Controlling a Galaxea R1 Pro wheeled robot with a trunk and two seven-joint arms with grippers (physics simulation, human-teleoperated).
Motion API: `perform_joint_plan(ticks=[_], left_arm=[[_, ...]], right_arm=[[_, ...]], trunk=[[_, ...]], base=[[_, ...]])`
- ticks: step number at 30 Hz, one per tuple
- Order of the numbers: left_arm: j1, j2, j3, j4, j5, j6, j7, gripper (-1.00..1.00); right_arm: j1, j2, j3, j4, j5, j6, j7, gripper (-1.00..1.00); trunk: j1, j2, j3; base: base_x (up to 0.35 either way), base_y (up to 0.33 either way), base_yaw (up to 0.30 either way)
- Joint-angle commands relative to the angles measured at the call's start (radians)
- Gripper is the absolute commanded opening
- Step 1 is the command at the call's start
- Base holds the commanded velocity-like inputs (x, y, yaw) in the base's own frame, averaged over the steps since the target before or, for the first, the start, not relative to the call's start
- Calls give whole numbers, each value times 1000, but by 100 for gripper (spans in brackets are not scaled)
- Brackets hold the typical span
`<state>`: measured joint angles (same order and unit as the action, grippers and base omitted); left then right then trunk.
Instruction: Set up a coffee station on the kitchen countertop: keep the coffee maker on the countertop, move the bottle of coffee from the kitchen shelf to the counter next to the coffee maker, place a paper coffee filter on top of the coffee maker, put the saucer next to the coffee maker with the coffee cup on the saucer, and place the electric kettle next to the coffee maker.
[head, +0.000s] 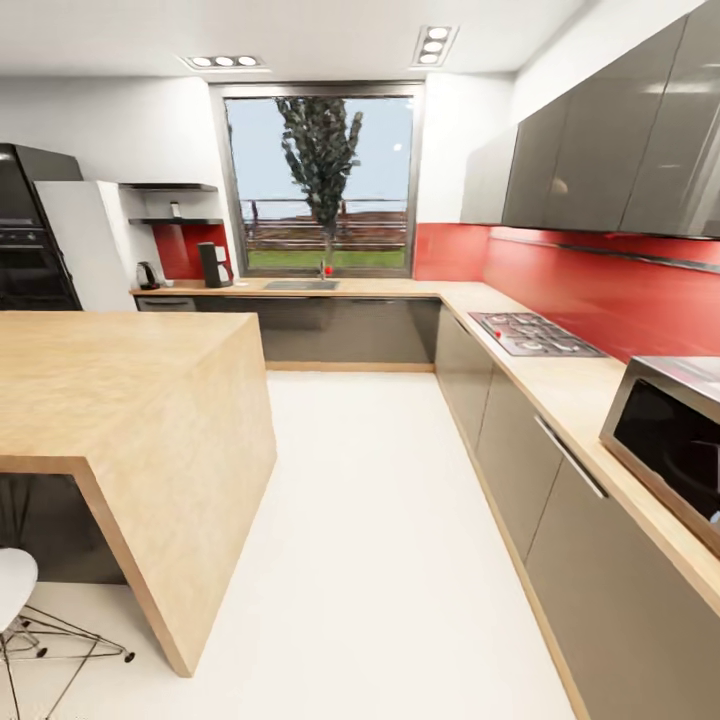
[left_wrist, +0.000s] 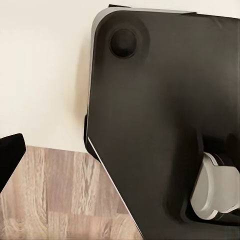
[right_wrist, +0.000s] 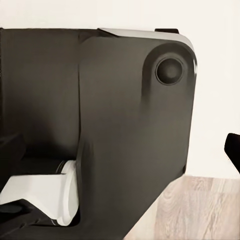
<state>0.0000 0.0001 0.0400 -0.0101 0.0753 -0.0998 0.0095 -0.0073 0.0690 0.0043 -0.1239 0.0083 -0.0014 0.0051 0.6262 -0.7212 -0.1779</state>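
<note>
Two arms: tucked against robot base (left_wrist: 165, 125), claw states cannot be told.
Station: coffee maker (head: 214, 264) and electric kettle (head: 148, 275) on far surface (head: 400, 287), ahead-left.

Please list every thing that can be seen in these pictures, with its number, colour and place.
coffee maker: one, dark, far counter under the shelves
electric kettle: one, dark, far counter, left of the coffee maker
kitchen shelf: two boards, dark, on the far wall; a small pale object too small to identify on the lower one
kitchen countertop: one, light wood, along the far and right walls
sink: one, grey, under the window
stove: one, grey, right counter
microwave: one, black and silver, near right counter
island: one, light wood, left
oven: one, black, far left
chair: one, white, lower left
robot base: dark, over pale floor, seen from both wrists
</note>
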Motion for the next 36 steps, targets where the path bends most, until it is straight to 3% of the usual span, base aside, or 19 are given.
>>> perform_joint_plan(ticks=[1,15,19,22,25,27,31,36], left_arm=[[0,0,3,-1,8,-2,0,100],[-6,11,3,-2,5,-5,-1,100],[-57,33,1,-22,2,-8,-2,100],[-133,52,0,-45,0,-11,-2,100],[-175,58,0,-85,1,-10,-1,100],[-202,54,1,-196,2,-4,1,100],[-220,53,1,-266,4,0,2,100],[-212,61,5,-265,4,-3,1,100]], right_arm=[[0,0,0,0,1,0,0,100],[0,-15,-3,-37,0,-5,-9,100],[0,-27,-3,-122,0,-7,-10,100],[0,-34,-3,-281,1,-9,-10,100],[0,-35,-3,-400,1,-9,-10,100],[0,-41,-7,-496,1,-31,-9,100],[0,-51,-7,-505,2,-75,-8,100],[0,-56,-7,-478,2,-87,-8,100]], trunk=[[-4,6,2],[-57,104,46],[-73,132,58],[-84,153,68],[-96,174,77],[-103,188,83],[-119,216,96],[-138,251,112]], base=[[0,0,40],[0,0,5],[0,0,0],[0,0,0],[0,0,0],[0,0,0],[0,0,0],[0,0,0]])
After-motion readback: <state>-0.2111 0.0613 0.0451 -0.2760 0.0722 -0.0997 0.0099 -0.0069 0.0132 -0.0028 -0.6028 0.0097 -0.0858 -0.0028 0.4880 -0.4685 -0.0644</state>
